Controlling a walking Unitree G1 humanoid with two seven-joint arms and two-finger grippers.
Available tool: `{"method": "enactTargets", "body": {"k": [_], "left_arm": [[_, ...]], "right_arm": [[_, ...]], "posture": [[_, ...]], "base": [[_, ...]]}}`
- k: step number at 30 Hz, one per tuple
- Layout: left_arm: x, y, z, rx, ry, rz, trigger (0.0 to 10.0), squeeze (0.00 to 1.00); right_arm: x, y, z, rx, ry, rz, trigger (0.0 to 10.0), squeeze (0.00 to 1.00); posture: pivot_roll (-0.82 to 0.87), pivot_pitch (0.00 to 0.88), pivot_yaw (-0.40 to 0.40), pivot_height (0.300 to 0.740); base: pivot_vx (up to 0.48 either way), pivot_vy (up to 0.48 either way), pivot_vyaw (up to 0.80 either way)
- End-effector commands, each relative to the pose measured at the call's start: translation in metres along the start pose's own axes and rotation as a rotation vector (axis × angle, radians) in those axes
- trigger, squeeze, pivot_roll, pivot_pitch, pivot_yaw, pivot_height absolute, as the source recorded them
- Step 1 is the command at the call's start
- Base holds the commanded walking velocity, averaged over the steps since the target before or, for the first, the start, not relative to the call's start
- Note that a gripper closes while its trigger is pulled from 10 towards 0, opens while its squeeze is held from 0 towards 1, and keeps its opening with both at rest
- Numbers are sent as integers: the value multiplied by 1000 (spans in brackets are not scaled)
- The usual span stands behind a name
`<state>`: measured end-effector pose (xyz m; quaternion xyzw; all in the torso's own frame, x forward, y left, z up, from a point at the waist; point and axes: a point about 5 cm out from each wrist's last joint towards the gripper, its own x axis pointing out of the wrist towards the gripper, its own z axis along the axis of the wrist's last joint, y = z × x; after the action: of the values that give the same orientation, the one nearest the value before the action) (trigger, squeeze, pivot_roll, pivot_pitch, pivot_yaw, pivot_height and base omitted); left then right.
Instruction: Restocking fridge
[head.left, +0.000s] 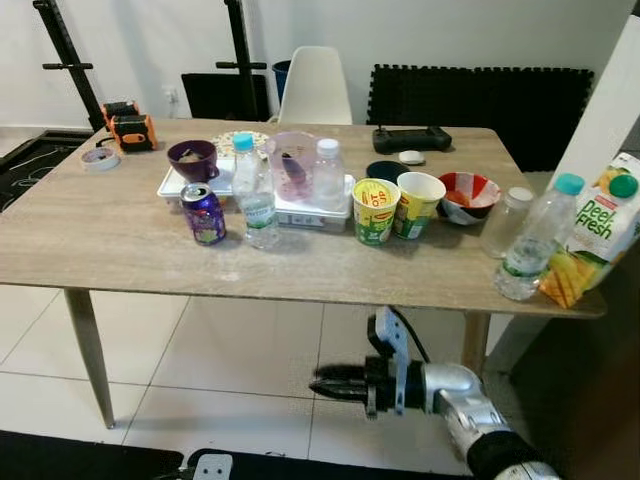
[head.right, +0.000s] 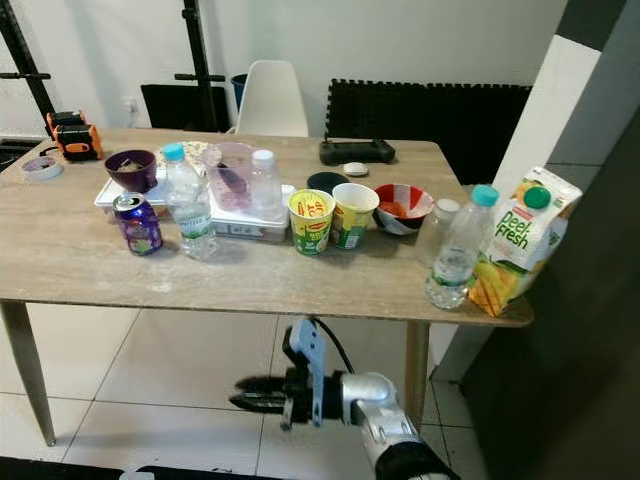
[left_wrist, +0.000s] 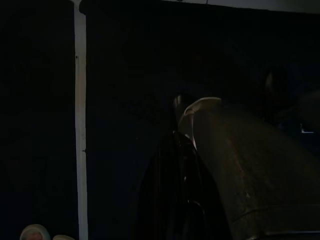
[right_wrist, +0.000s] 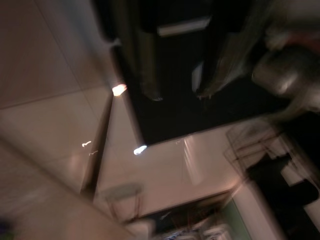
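Here's the stock waiting on the wooden worktop (head.left: 120, 235): at the right-hand end a carton of Peel Fresh juice (head.left: 598, 235) stands right at the edge, tilted, with a teal-capped water bottle (head.left: 537, 240) touching it on the left and a smaller white-capped bottle (head.left: 507, 222) just behind that. Over toward the left, a purple drink can (head.left: 204, 214) stands upright beside another water bottle (head.left: 255, 194) with a blue cap, both in front of a white tray (head.left: 300, 212). On that tray there's a clear pink-tinted jug (head.left: 291, 164), a white-capped bottle (head.left: 328, 174) and a dark purple bowl (head.left: 192, 159). In the middle, two paper noodle cups (head.left: 376, 211) stand touching each other, a red and white bowl (head.left: 468, 196) just to their right, a black controller (head.left: 411, 138) near the far edge. An orange and black device (head.left: 129, 125) and a roll of tape (head.left: 100, 157) occupy the far left corner, and a white chair (head.left: 315, 87) stands behind the worktop. Out in front of the worktop's front edge, the right claw (head.left: 325, 385) points left above the tiled floor (head.left: 240, 370), fingers drawn together and holding nothing, well apart from every item. The left claw (left_wrist: 182, 150) hangs in deep shade in the left wrist view, and I can't tell whether it's open or closed.
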<state>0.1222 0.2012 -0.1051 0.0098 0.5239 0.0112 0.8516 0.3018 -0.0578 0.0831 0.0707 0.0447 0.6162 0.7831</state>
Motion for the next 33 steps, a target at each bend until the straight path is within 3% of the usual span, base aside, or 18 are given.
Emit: {"method": "enactTargets", "body": {"k": [1,2,3,4,8,10,11,12,14,15,17,19,20,28,33], "left_arm": [[-2,3,-10,5,39,9,10000,0],[-2,2,-10,6,39,9,10000,0],[-2,2,-10,6,39,9,10000,0],[-2,1,-12,6,41,7,10000,0],[-2,1,-12,6,42,6,10000,0],[-2,-2,-15,0,46,3,10000,0],[-2,-2,-15,0,46,3,10000,0],[-3,-4,-18,-7,49,1,10000,0],[-3,-4,-19,-11,51,0,10000,0],[-4,-5,-22,-13,56,0,10000,0],[-5,-6,-26,-16,63,0,10000,0],[-5,-6,-26,-16,63,0,10000,0],[-6,-5,-30,-21,70,3,10000,0],[-8,-2,-36,-33,74,13,10000,0],[-9,-2,-39,-40,72,15,10000,0]], "right_arm": [[8,-21,35,-43,-117,-140,10000,1000],[15,-30,55,-88,-142,-198,10000,1000],[15,-30,55,-88,-142,-198,10000,1000],[25,-38,84,-177,-148,-253,10000,1000],[29,-40,93,-213,-148,-261,10000,1000],[37,-44,111,-321,-94,-323,10000,1000],[37,-44,111,-321,-94,-323,10000,1000],[43,-48,118,-419,-7,-380,10000,1000],[46,-48,117,-465,49,-389,10000,1000],[49,-50,116,-524,126,-407,10000,47],[52,-53,116,-598,210,-443,10000,0],[52,-53,116,-598,210,-443,10000,0],[52,-58,122,-679,278,-502,10000,0],[45,-68,128,-827,448,-559,10000,0],[35,-75,130,-847,487,-608,10000,0]], "posture": [[-65,0,-36,740],[-65,0,-39,740],[-65,0,-39,740],[-63,0,-42,740],[-59,0,-48,740],[-46,0,-64,740],[-46,0,-64,740],[-41,0,-70,740],[-39,0,-73,740],[-35,0,-75,740],[-29,4,-79,740],[-29,4,-79,740],[-22,17,-83,740],[-8,44,-104,740],[2,62,-108,740]], "base": [[0,0,0],[0,0,0],[0,0,0],[0,0,0],[0,0,0],[0,0,0],[0,0,0],[0,0,0],[0,0,0],[0,0,0],[0,0,0],[0,0,0],[0,0,0],[0,0,0],[0,0,0]]}}
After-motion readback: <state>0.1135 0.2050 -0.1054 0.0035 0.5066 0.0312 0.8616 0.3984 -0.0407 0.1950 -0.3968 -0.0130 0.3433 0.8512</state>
